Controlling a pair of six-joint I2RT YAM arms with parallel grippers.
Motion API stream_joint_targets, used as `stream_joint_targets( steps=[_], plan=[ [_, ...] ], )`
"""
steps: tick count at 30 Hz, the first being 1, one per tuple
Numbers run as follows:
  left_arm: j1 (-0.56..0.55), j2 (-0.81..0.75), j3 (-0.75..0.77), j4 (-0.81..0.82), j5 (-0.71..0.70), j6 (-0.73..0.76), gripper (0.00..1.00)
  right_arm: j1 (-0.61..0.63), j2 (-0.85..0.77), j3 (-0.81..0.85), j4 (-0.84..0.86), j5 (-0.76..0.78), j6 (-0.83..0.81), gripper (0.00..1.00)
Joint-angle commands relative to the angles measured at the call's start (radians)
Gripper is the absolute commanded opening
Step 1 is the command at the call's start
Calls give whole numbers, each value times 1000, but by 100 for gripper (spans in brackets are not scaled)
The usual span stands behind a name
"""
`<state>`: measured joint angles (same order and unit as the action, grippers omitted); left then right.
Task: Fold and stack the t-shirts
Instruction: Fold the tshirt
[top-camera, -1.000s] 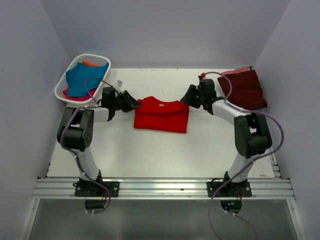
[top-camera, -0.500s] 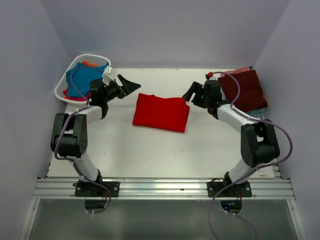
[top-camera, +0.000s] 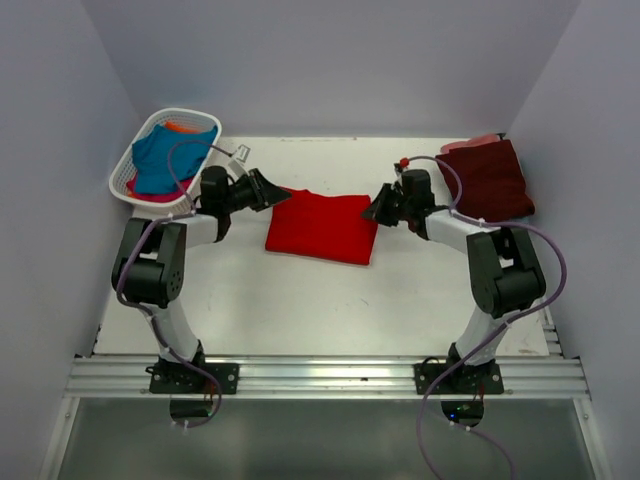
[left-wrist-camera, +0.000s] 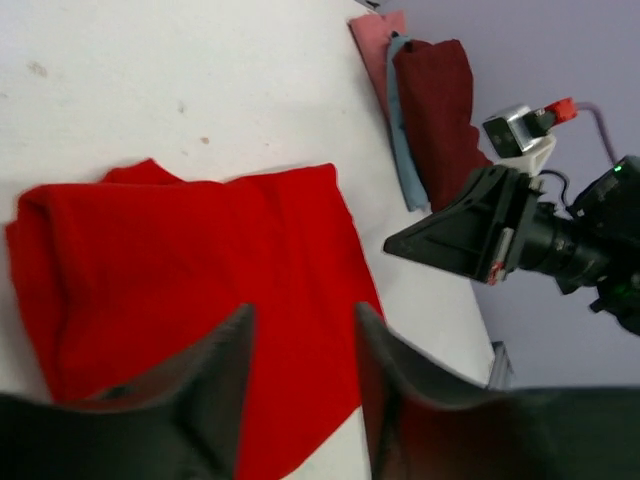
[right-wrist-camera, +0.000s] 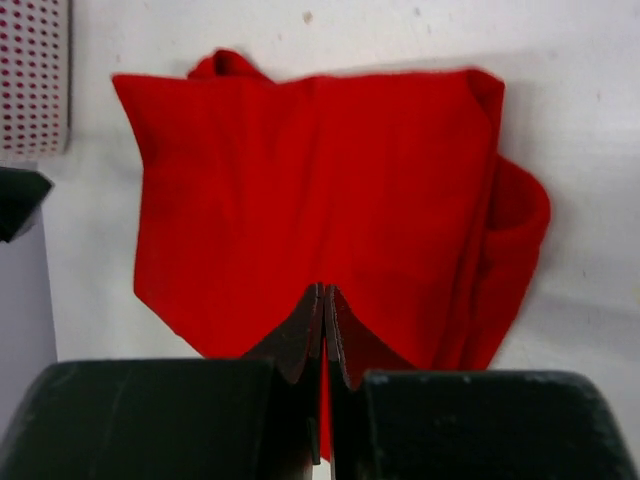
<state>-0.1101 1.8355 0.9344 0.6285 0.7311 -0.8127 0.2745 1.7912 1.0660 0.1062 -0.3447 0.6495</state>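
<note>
A bright red t-shirt (top-camera: 322, 226) lies folded flat mid-table, its surface filling the left wrist view (left-wrist-camera: 200, 250) and right wrist view (right-wrist-camera: 320, 190). My left gripper (top-camera: 278, 191) hovers at its upper left corner, jaws a narrow gap apart (left-wrist-camera: 302, 310) with flat cloth showing beneath them. At the upper right corner my right gripper (top-camera: 374, 208) has its fingers pressed together (right-wrist-camera: 325, 290) over the shirt's edge. A folded dark maroon t-shirt (top-camera: 487, 178) tops a stack at the back right, with pale blue (left-wrist-camera: 400, 150) and pink (left-wrist-camera: 375, 50) layers under it.
A white lattice basket (top-camera: 127, 172) at the back left holds a teal t-shirt (top-camera: 165, 155) with orange (top-camera: 180, 126) and pink cloth showing around it. Grey walls close in on three sides. The arms' metal mounting rail (top-camera: 320, 375) runs along the near edge.
The red shirt went from collar showing to a plain folded rectangle. My left gripper rose above the shirt's corner and opened slightly wider. The right gripper closed at the opposite corner.
</note>
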Motion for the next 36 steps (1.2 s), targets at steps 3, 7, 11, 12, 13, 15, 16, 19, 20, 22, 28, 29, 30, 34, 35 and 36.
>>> stream_joint_targets(
  steps=[3,7,11,12,13,15,16,19,20,22,28,29,30,34,35,36],
  plan=[
    [-132,-7,87,9,65,101,0,0,-102,-116,8,32,-11,0],
    [-184,112,124,59,94,35,0,0,-130,-161,-51,104,-50,40],
    [-203,188,141,36,44,21,0,0,-124,-182,-76,144,-65,82],
    [-207,205,147,16,13,33,0,2,-122,-193,-73,145,-68,85],
    [-214,234,156,-13,-7,41,0,2,-121,-198,-71,151,-73,91],
    [-221,258,181,-110,-71,73,0,0,-112,-207,-71,174,-79,99],
    [-227,277,185,-137,-91,81,0,-1,-107,-207,-68,176,-85,99],
    [-235,307,190,-188,-125,89,0,-1,-64,-193,-63,167,-82,99],
    [-235,312,195,-200,-133,92,0,-1,-53,-193,-56,156,-76,99],
    [-241,321,202,-231,-168,113,0,-3,-18,-187,-28,127,-61,99],
    [-270,323,211,-326,-248,159,0,-1,85,-186,65,69,-2,99],
    [-273,323,202,-322,-246,156,0,0,100,-184,78,43,7,99],
    [-280,323,196,-319,-248,149,0,2,117,-181,113,29,18,99],
    [-296,321,173,-288,-243,127,0,31,232,-155,193,-42,85,92],
    [-298,321,169,-280,-242,124,0,49,276,-150,229,-77,97,85],
    [-301,323,165,-277,-234,118,0,57,292,-140,245,-95,108,79]
  ],
)
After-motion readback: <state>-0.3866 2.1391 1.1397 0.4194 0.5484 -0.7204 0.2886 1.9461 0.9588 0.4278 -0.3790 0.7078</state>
